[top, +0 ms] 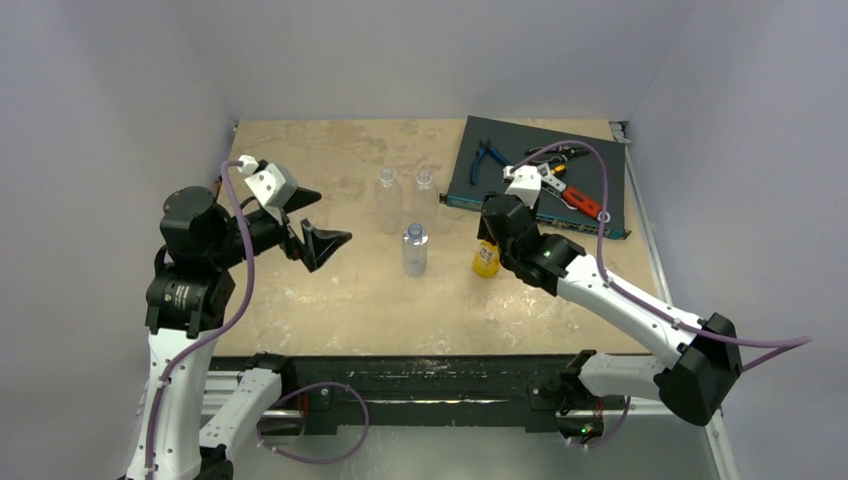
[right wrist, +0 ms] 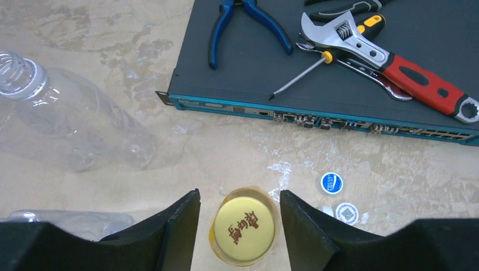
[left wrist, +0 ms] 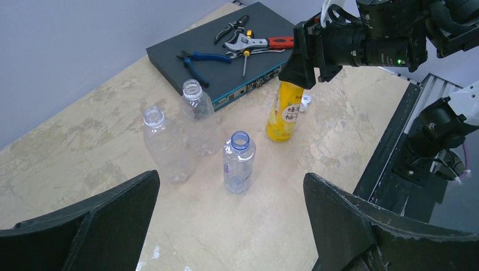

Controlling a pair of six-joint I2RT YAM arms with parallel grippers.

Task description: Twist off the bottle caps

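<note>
The orange-yellow bottle (top: 486,262) stands upright with its yellow cap (right wrist: 244,231) on. My right gripper (right wrist: 238,199) is open and straddles that cap, a finger (right wrist: 169,231) on each side with small gaps; it hovers over the bottle in the top view (top: 488,238). Three clear bottles (top: 387,200) (top: 424,195) (top: 415,250) stand upright with open necks. A blue-topped cap (right wrist: 331,183) and a white cap (right wrist: 347,213) lie on the table right of the yellow bottle. My left gripper (top: 318,222) is open wide and empty, left of the bottles.
A dark flat box (top: 560,205) at the back right carries blue pliers (right wrist: 237,20), a red-handled wrench (right wrist: 390,65) and a screwdriver (right wrist: 308,65). Its front edge lies just behind the yellow bottle. Grey walls close in the table (top: 330,300) on three sides.
</note>
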